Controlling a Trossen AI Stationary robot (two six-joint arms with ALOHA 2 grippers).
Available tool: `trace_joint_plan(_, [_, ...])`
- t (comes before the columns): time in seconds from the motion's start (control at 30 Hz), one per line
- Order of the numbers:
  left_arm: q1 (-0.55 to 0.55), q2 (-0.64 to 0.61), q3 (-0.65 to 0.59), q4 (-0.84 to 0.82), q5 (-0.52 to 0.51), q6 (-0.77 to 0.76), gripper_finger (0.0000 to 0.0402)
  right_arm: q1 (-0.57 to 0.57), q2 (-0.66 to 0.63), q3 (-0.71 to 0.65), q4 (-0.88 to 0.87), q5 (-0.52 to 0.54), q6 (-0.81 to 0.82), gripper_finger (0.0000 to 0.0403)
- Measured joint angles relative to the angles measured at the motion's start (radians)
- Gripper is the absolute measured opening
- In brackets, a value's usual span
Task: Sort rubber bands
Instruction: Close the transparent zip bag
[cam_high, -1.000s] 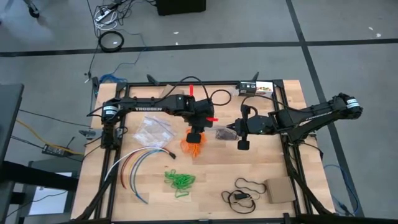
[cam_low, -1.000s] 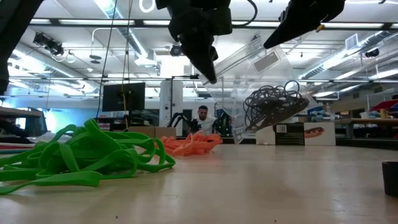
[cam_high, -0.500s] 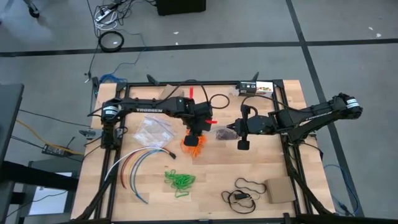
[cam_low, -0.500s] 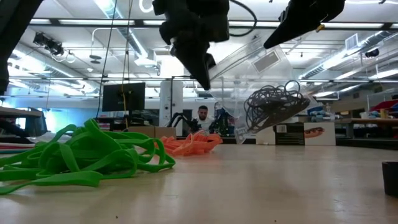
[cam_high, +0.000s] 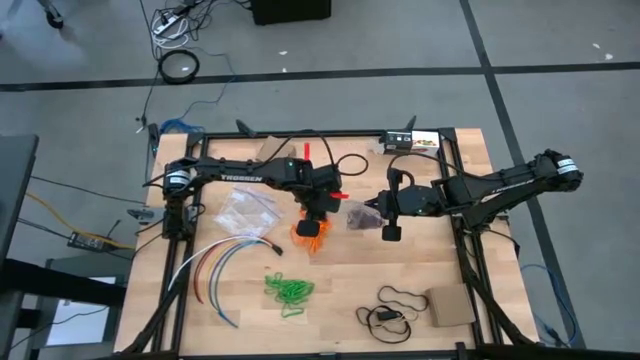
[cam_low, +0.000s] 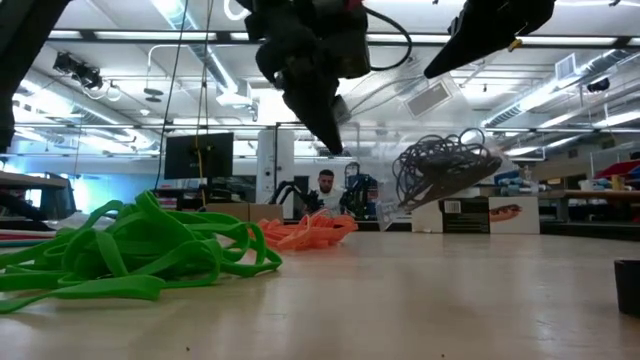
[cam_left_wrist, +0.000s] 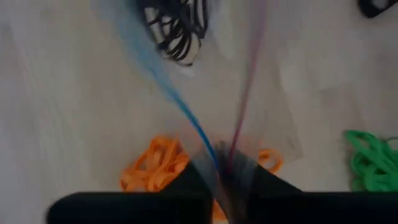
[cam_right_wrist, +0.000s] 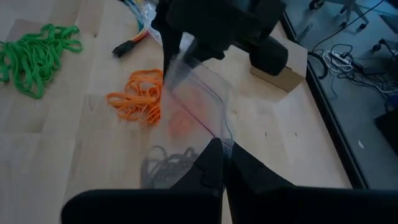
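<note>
One camera is looking straight down from high above, taking in the whole desk (cam_high: 470, 250) and surrounding floor. Another is sitting at desk-top height, facing level across into the room, very near the green rubber bands (cam_low: 130, 250). Each wrist camera is looking down close past its own fingers; all four are sharing the orange rubber bands (cam_high: 311, 231).

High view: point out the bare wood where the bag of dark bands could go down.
Bare wood lies between the green bands and the black cord loop, and below the right end effector. The middle is crowded: the orange bands, the left end effector and the clear bag held by both. The coloured cables fill the left.
</note>
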Motion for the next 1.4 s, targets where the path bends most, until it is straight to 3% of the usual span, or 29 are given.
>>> trace_joint_plan(0.2, [0.001, 0.000, 0.000, 0.002, -0.044, -0.008, 0.0119, 0.000, 0.000, 0.000, -0.004, 0.000, 0.001, 0.0000])
trace_joint_plan(0.37, [0.012, -0.018, 0.000, -0.008, -0.049, -0.021, 0.0143, 0.000, 0.000, 0.000, -0.027, 0.000, 0.021, 0.0000])
trace_joint_plan(0.83, [0.026, -0.032, 0.000, 0.067, -0.024, -0.024, 0.0089, 0.000, 0.000, 0.000, -0.026, 0.000, 0.025, 0.0000])
trace_joint_plan(1.0, [0.026, -0.032, 0.000, 0.034, -0.035, -0.010, 0.0022, 0.000, 0.000, 0.000, -0.030, -0.004, 0.025, 0.0003])
trace_joint_plan(1.4, [0.025, -0.032, 0.000, 0.007, -0.046, 0.003, 0.0002, -0.033, 0.000, 0.000, -0.064, -0.149, 0.051, 0.0073])
